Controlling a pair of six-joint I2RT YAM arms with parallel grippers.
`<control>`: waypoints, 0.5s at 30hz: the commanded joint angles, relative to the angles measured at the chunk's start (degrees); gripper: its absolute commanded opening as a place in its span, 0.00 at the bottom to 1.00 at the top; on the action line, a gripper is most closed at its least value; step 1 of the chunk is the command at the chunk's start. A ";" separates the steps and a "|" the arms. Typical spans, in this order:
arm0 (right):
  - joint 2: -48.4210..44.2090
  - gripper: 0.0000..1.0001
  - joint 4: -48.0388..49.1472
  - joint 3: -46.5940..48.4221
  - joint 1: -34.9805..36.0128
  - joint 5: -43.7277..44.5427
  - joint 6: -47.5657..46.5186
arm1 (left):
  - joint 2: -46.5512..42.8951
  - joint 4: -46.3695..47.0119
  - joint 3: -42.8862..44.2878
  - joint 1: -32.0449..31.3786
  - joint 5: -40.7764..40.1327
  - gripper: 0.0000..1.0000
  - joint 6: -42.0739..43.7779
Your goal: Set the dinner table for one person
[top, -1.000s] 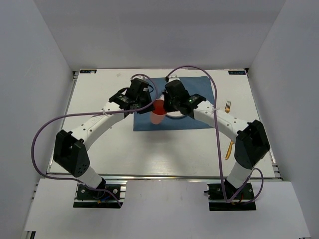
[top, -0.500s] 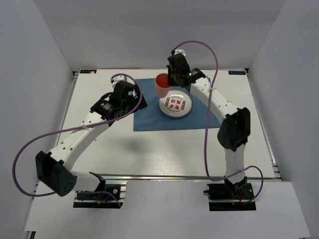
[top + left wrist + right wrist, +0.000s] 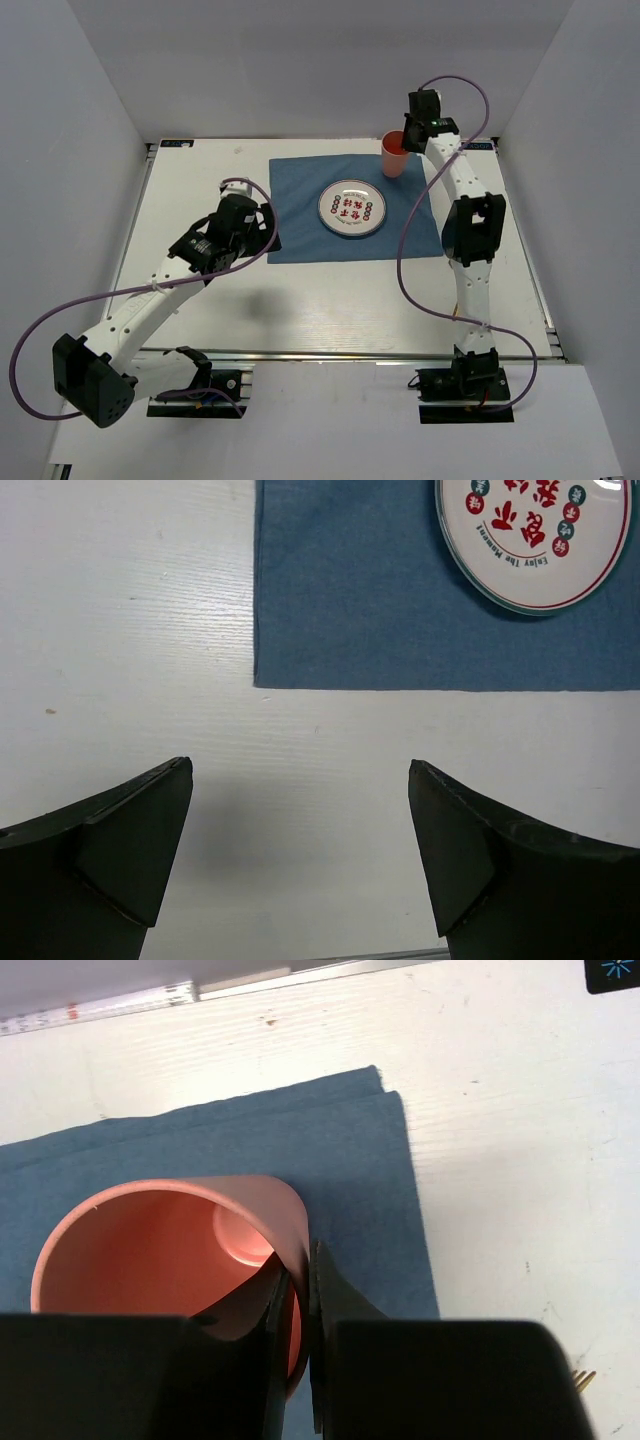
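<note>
A: We're seeing bright, even light from above, just soft shadows on the dinner table (image 3: pixel 300 300).
B: Same here, though our wrist views go dark and a bit soft right up close at the bottom.

— Which view shows you the whole layout?

— The top one. It sits high behind the arm bases, tilted down and forward, far enough back that you see the entire worktop (image 3: pixel 330 300), with the blue placemat (image 3: pixel 300 215) just beyond its middle.

— And the wrist views?

— Both are close. The camera on the left hand (image 3: pixel 300 768) looks steeply down at the placemat's near left corner, with the plate (image 3: pixel 535 540) at your top right. The one on the right hand (image 3: pixel 298 1280) is closer still, looking past the cup (image 3: pixel 150 1250) at the placemat's far right corner. Each shares its corner with the top view; with each other, you get only the cloth.
</note>
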 commanded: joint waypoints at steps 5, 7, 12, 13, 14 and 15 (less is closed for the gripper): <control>2.33 0.00 3.81 2.55 -2.31 -2.83 -1.95 | -1.07 2.27 -0.69 0.48 3.10 0.98 1.40; 3.04 0.00 4.08 2.64 -2.85 -3.35 -1.95 | -1.33 2.35 -0.95 0.48 3.02 0.98 1.40; 4.89 0.00 4.16 3.34 -3.81 -2.39 -2.04 | -1.60 2.27 -1.39 0.48 3.10 0.98 1.40; 5.06 0.00 4.25 3.34 -3.81 -2.21 -2.22 | -1.60 2.18 -1.39 0.48 3.11 0.98 1.49; 5.06 0.01 4.34 3.34 -3.90 -1.51 -2.30 | -1.34 2.18 -1.31 0.48 3.11 0.98 1.40; 5.06 0.02 4.34 3.34 -4.07 -1.42 -2.48 | -1.25 2.09 -1.48 0.48 3.11 0.98 1.40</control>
